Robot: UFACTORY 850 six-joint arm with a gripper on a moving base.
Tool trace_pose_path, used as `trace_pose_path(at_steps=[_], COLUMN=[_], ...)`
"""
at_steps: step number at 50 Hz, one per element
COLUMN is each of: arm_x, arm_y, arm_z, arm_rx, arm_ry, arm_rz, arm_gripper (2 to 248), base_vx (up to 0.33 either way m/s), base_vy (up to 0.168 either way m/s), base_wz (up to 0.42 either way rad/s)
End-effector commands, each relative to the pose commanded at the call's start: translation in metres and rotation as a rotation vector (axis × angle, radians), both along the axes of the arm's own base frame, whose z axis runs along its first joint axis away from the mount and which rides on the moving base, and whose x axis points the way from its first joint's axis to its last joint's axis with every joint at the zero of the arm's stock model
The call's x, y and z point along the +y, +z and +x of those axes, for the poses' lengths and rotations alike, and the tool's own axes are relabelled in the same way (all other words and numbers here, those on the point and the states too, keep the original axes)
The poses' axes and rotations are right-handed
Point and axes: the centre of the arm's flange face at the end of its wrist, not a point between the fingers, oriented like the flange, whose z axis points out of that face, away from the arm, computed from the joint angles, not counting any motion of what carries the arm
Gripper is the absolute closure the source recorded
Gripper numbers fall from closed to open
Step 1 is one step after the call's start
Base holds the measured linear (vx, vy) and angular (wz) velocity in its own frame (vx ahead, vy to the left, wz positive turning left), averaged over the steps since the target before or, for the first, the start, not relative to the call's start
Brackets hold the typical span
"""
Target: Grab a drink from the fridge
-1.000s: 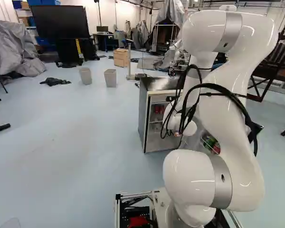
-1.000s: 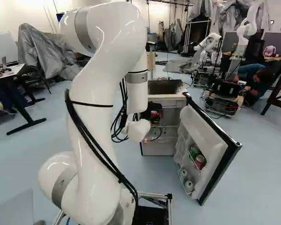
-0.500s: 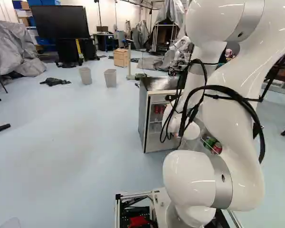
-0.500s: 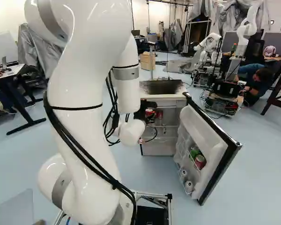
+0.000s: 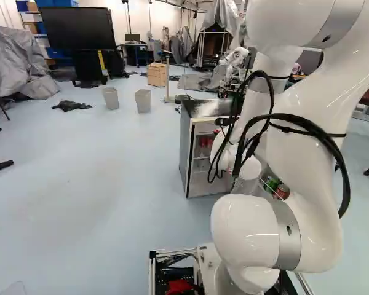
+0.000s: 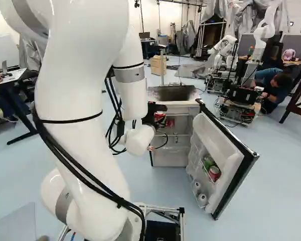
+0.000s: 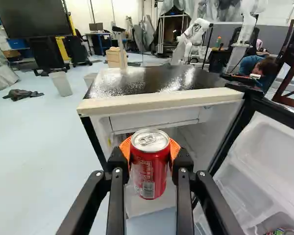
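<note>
In the right base view my gripper [image 6: 155, 111] is a dark shape beside the fridge's open front, its fingers partly hidden by the wrist. The wrist view shows the gripper [image 7: 150, 159] shut on a red drink can [image 7: 149, 171], an orange pad pressing from each side. The can is upright, its silver top facing up, in front of the fridge opening. The small fridge [image 6: 171, 150] has its door [image 6: 226, 155] swung wide. Red cans [image 5: 204, 141] show inside it in the left base view. A green can and a red can [image 6: 214, 173] lie in the door rack.
The fridge's dark top [image 7: 152, 81] lies beyond the held can, with a pale front edge. Two grey bins [image 5: 142, 101] stand on the floor farther off. A table [image 6: 15, 75] is at the left of the right base view. Another robot [image 6: 224, 47] stands in the background.
My arm has drawn back from the fridge, its upper links swinging outward in both base views and the gripper moving left in the right base view. Base, fridge and door have not moved.
</note>
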Motion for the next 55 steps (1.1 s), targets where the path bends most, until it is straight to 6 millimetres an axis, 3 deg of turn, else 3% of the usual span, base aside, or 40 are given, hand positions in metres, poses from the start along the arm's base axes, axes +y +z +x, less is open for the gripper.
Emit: trace_pose_path(at_steps=[35, 55], arm_x=[-0.001, -0.002], arm_y=[0.033, 0.047], arm_z=[0.013, 0.031], arm_rx=[-0.093, -0.109], arm_ry=[0.008, 0.016], arm_rz=[-0.026, -0.036], arm_gripper=[153, 153], base_vx=[0.0, 0.0], base_vy=[0.0, 0.0], base_wz=[0.0, 0.0])
